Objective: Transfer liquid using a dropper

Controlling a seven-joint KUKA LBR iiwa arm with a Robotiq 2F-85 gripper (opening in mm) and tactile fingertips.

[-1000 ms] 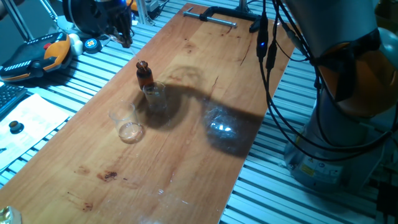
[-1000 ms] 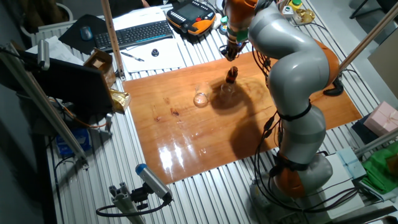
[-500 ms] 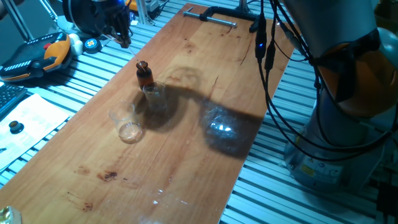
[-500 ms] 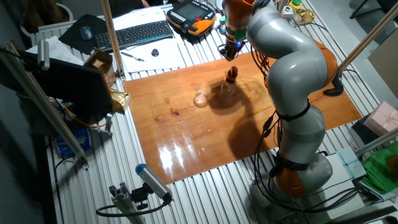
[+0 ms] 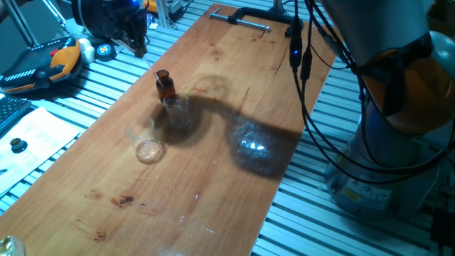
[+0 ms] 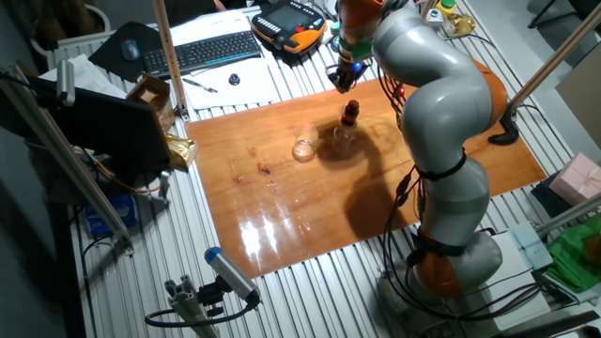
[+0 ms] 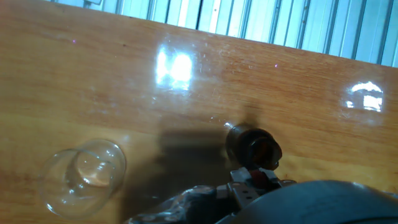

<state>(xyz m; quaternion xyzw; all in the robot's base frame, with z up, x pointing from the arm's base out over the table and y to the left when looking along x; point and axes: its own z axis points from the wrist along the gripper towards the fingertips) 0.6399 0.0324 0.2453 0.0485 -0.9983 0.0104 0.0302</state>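
Place: my robot lab bench | Surface: wooden board point(image 5: 213, 142) clamped on a slotted aluminium table point(image 6: 310, 282) | Desk gear beside me: keyboard point(image 6: 211, 52), mouse point(image 6: 130, 49), orange control pendant point(image 6: 291, 23) | Also: loose cables point(image 5: 313, 85), metal frame posts point(image 6: 103, 202), cardboard box point(image 6: 148, 94).

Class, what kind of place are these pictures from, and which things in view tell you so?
Probably a robotics lab: a big robot arm works over a wooden board on a slatted metal bench, with a keyboard nearby.
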